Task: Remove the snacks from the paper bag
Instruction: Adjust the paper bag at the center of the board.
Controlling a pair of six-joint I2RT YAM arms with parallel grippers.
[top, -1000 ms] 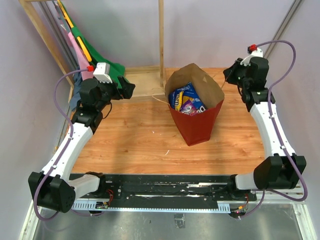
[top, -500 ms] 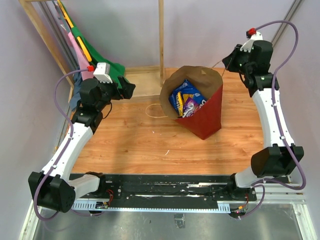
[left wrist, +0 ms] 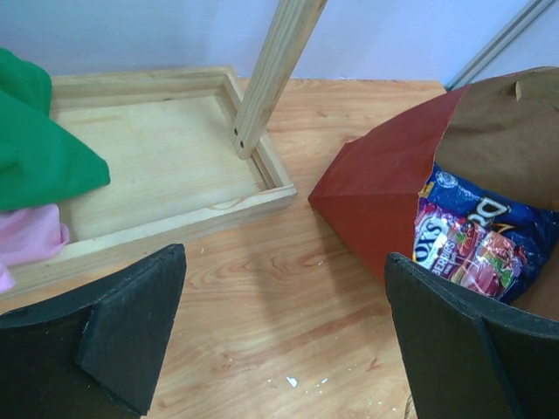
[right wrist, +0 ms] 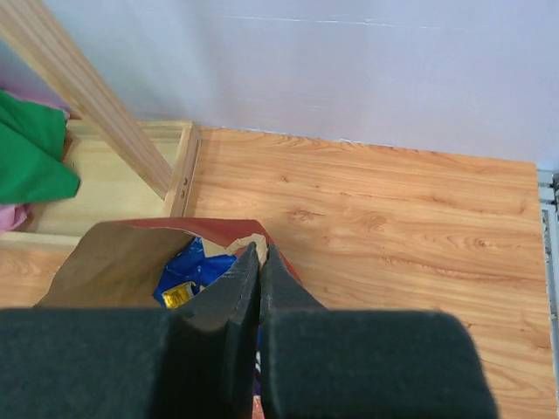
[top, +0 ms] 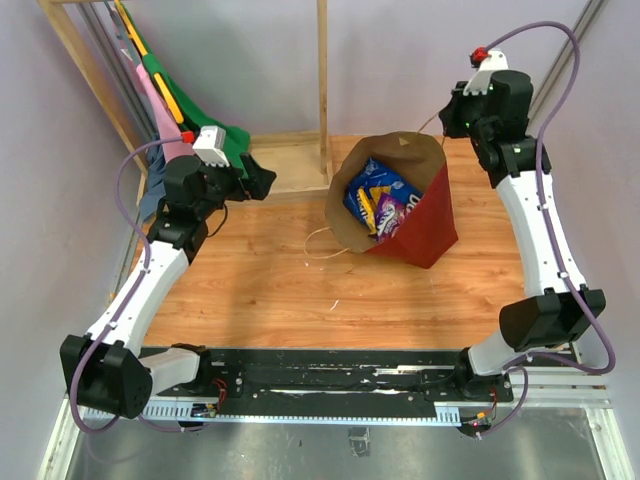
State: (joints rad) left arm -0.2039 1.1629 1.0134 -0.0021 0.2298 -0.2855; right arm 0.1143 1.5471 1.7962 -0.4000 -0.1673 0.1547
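Observation:
The dark red paper bag [top: 428,222] stands tilted at the back middle of the table, its brown mouth facing left. Inside are the snacks: a blue Doritos bag [top: 373,188] and a purple packet [top: 389,212]. My right gripper [top: 452,120] is raised at the bag's back right, shut on the bag's string handle. My left gripper [top: 262,180] is open and empty, left of the bag. In the left wrist view the bag [left wrist: 376,188] and the blue bag [left wrist: 489,214] lie ahead to the right of my left gripper [left wrist: 284,262].
A shallow wooden tray [top: 292,168] with an upright wooden post [top: 322,80] sits at the back left. Green cloth [top: 225,140] and pink cloth [top: 150,100] hang beside it. The bag's other string handle [top: 320,240] lies on the table.
The right gripper has risen and moved back, pulling the bag's top with it. The bag has shifted to the right and tipped, its mouth now facing left. The left arm has barely moved.

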